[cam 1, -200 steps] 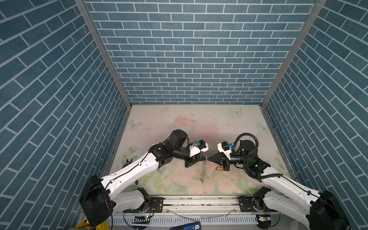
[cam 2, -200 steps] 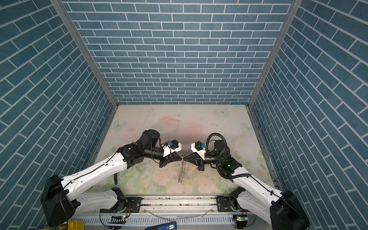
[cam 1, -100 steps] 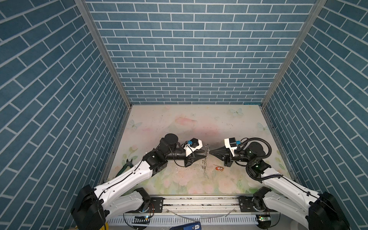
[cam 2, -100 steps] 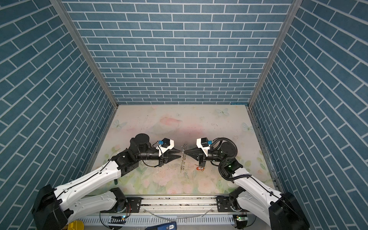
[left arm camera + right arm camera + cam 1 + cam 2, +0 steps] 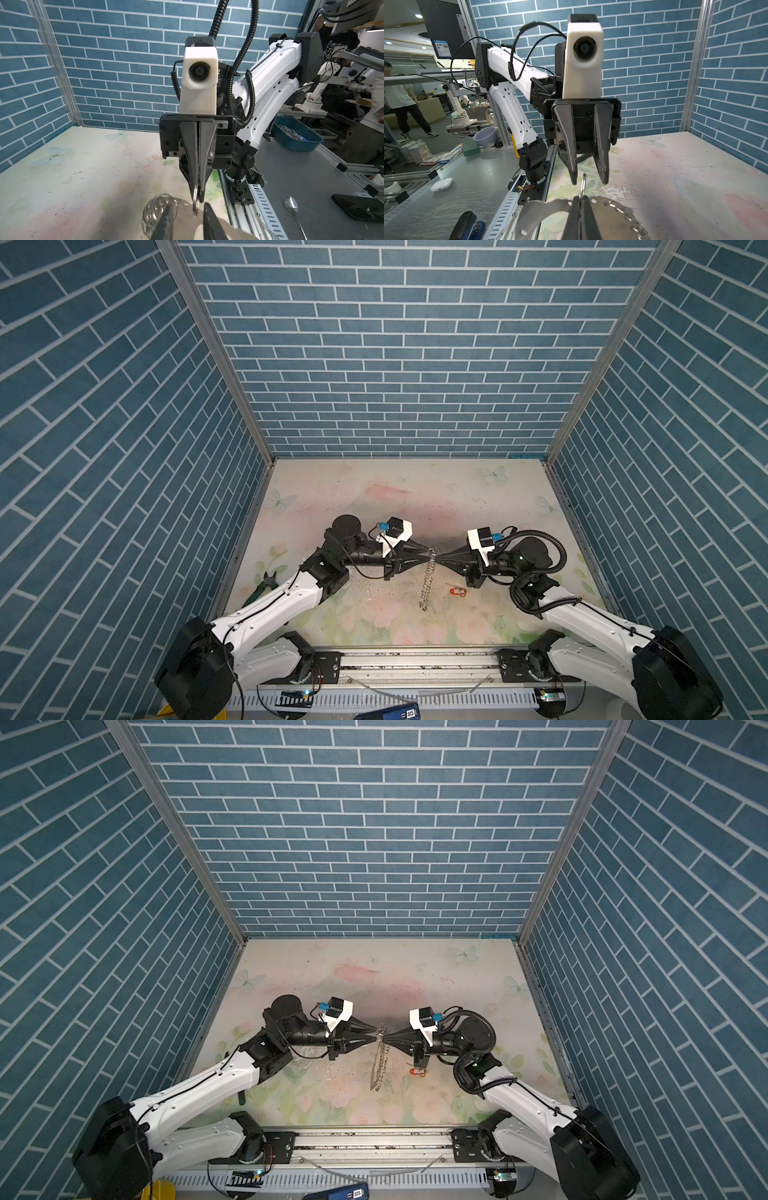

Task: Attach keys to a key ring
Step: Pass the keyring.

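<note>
Right claw (image 5: 196, 195) clamped on the key ring (image 5: 428, 585), dangling below; left claw (image 5: 589, 180) gapes around its top loop; orange key tag (image 5: 457, 592) lies near it.

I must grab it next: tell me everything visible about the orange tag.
The tag is a small orange-red plastic piece with a white window. It lies flat on the floral mat, a little apart from the key ring, on the side of the right arm. Nothing but the mat touches it. Its metal loop is too small to make out.
</note>
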Motion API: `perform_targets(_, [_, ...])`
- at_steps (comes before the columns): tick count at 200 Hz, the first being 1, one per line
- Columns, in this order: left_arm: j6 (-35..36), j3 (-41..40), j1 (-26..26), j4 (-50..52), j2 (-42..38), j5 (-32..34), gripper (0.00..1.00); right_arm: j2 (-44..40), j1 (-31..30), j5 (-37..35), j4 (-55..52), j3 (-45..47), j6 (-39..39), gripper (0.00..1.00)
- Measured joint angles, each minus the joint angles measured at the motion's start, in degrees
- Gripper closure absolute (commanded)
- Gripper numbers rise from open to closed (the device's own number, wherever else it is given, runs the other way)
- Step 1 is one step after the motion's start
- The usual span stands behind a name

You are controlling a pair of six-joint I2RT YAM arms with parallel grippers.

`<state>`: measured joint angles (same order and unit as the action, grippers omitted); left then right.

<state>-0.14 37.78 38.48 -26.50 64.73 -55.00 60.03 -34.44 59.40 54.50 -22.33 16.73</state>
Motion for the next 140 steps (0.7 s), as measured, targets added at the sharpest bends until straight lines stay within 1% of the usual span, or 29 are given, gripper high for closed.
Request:
perform_targets(55, [-0.6,0.0,0.0,-0.5,1.6,-1.9,0.84,0.2,0.0,0.4,1.7,0.0,1.1,1.0])
perform_targets(76, [-0.9,0.0,0.0,-1.3,1.6,-2.3,0.91,0.2,0.0,0.4,1.7,0.0,1.1,1.0])
perform_targets(104, [-1.7,0.0,0.0,-2.4,1.9,-3.1,0.91,0.7,0.0,0.4,1.7,0.0,1.1,1.0])
perform_targets(123, [-2.3,0.0,0.0,-3.2,2.7,-3.5,0.87,1.2,-0.1,0.4,2.2,0.0,1.3,1.0])
perform_targets(140, [-2.7,0.0,0.0,-3.6,3.2,-3.9,0.86,1.6,-0.2,0.3,2.7,0.0,1.5,1.0])
